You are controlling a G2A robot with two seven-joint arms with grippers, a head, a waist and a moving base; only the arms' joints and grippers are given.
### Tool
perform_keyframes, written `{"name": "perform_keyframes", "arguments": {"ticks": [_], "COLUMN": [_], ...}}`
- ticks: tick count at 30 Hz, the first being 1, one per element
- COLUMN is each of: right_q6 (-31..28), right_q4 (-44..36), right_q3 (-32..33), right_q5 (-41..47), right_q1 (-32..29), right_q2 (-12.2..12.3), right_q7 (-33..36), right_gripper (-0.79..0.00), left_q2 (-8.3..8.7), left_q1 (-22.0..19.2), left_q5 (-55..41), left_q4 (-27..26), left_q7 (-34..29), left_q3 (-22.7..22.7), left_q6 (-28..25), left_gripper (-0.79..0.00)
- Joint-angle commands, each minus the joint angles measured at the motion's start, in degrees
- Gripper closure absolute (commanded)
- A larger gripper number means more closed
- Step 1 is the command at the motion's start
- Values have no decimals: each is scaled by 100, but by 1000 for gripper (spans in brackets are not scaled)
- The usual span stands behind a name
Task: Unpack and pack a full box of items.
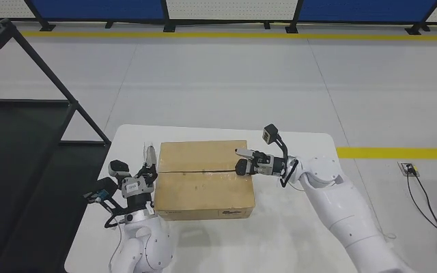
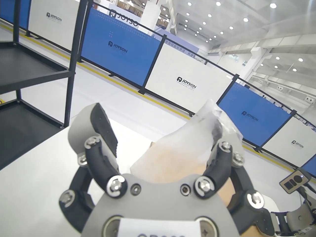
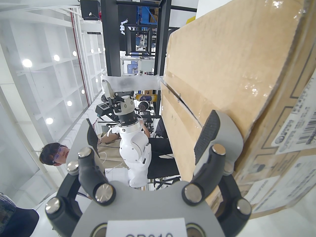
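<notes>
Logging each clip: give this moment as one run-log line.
box: flaps shut | left end effector: open, tape clinging to it | right end effector: open, at seam end

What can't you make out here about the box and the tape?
Box contents: closed flaps hide them, top view.
Where the tape clings: it covers one fingertip of the left end effector, left wrist view.
Whether tape remains on the seam: too small, top view.

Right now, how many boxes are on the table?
1. The cardboard box sits in the middle of the table, flaps shut; whatever it holds is hidden.
</notes>
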Motion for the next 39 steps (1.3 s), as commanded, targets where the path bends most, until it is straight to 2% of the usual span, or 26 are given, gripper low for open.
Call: {"name": "perform_keyframes", "arguments": {"ticks": [1,39], "right_q6": [7,37], "right_q4": [-14,164], "right_q3": [7,36], "right_q5": [-7,10], "right_q1": [-7,38], "right_q2": [3,-14], "right_q7": [-3,73], "right_gripper": [-785,-785], "left_q2": [-10,-174], "left_q1": [-14,-360], "left_q5": [91,1504], "left_q4": [15,494], "left_q7": [-12,-559], "left_q3": [39,705], "left_q6": [14,-233], "left_gripper": [-785,-785]}}
